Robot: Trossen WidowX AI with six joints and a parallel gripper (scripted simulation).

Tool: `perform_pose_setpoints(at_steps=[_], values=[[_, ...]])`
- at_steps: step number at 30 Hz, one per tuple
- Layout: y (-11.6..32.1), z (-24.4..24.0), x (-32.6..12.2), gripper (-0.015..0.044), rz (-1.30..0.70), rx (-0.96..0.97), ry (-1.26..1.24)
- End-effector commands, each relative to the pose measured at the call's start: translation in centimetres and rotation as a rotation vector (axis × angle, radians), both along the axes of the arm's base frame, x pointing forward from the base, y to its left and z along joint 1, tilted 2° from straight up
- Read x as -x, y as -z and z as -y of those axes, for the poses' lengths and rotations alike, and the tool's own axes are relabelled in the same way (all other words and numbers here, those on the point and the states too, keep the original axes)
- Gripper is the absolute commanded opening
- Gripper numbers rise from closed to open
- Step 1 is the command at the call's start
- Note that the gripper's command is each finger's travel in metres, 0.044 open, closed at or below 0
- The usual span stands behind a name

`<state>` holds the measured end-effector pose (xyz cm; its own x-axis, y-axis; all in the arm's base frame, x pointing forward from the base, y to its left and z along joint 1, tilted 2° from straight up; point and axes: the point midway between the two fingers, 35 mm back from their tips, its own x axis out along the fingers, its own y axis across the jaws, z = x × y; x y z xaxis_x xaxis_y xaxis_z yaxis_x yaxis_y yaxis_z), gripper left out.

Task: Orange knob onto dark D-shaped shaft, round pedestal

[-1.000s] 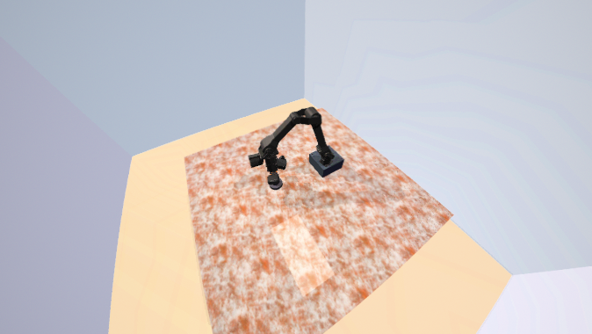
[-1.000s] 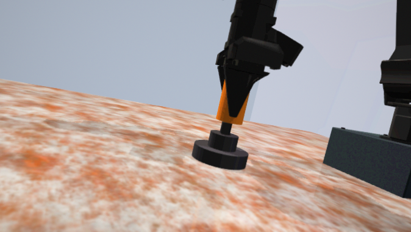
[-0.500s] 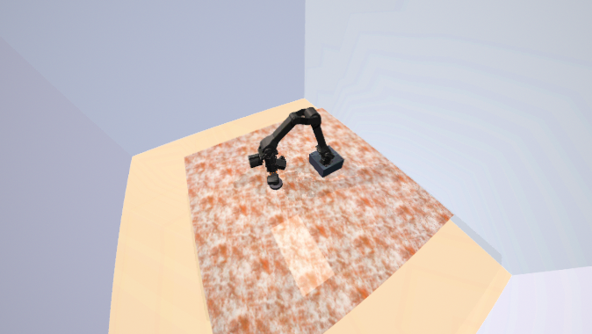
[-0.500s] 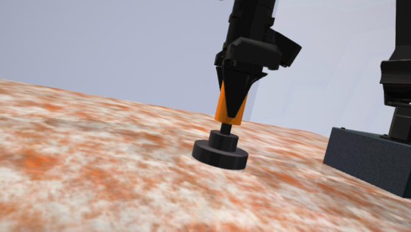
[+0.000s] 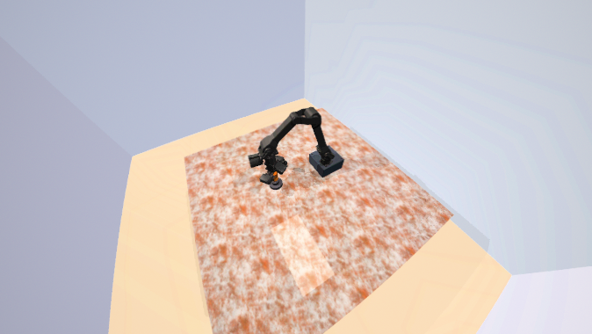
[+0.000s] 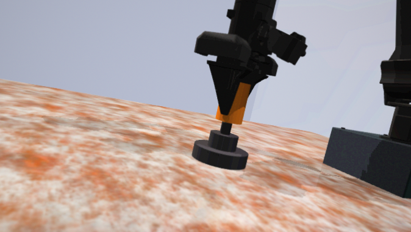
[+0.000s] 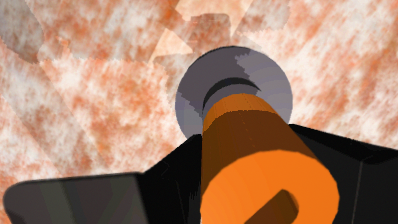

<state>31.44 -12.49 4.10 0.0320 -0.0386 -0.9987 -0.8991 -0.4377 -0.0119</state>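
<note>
The orange knob (image 5: 275,176) (image 6: 239,105) (image 7: 270,172) is a cylinder, tilted a little in the exterior view. My gripper (image 6: 233,107) is shut on it, a finger on each side. The knob's lower end is at the top of the dark shaft (image 6: 225,128), and part of the shaft shows bare between knob and pedestal. The round pedestal (image 5: 276,185) (image 6: 219,157) (image 7: 210,75) stands on the mat, with a smaller round step on its base. In the wrist view a slot shows in the knob's top; the knob hides the shaft there. The shaft's flat side is not visible.
The arm's dark base box (image 5: 326,163) (image 6: 347,152) stands to the right of the pedestal in the top and exterior views. An orange and white mottled mat (image 5: 360,211) (image 6: 91,189) lies under both, on a pale wooden table (image 5: 149,246). The arm arches over from the base.
</note>
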Motion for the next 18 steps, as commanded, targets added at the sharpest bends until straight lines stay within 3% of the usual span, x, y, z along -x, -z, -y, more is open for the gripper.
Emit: perform_pose_setpoints(at_steps=[1,18], values=[[-0.36,-0.10,0.15,0.0000,0.022,-0.011,0.320],[-0.38,-0.07,0.14,0.0000,0.065,-0.053,1.449]])
